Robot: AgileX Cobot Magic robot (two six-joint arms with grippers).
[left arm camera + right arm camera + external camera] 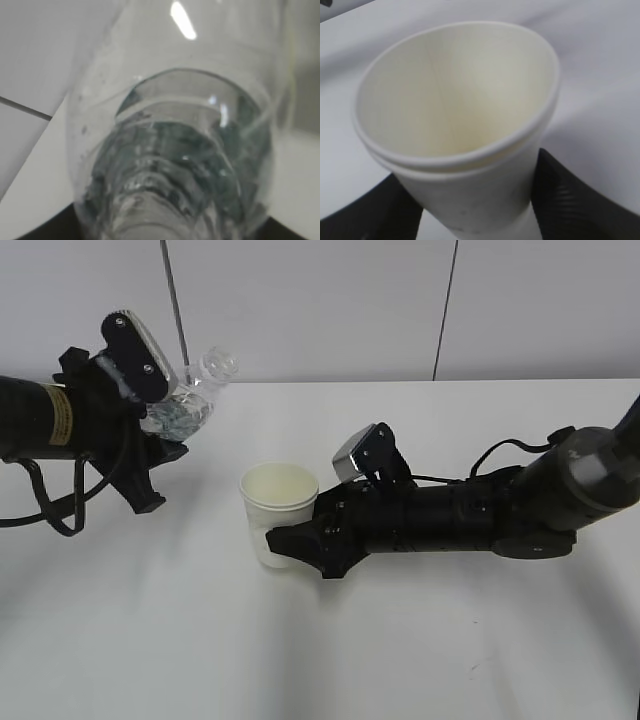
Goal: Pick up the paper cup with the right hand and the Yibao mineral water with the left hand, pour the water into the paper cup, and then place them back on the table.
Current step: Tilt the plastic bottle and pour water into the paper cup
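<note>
The Yibao mineral water (190, 405) is a clear bottle with a green label, held tilted above the table at the upper left. Its open neck points up and to the right. My left gripper (168, 428) is shut on its body. In the left wrist view the bottle (180, 140) fills the frame, with dark finger edges only at the bottom corners. The off-white paper cup (278, 505) stands upright mid-table, and my right gripper (285, 540) is shut around its lower wall. In the right wrist view the cup (455, 110) looks empty, with black fingers (570, 200) on either side.
The white table (450, 640) stretches around both arms. The right arm (480, 520) lies low across the table's right half. A pale wall with dark vertical seams (175, 300) stands behind the far edge.
</note>
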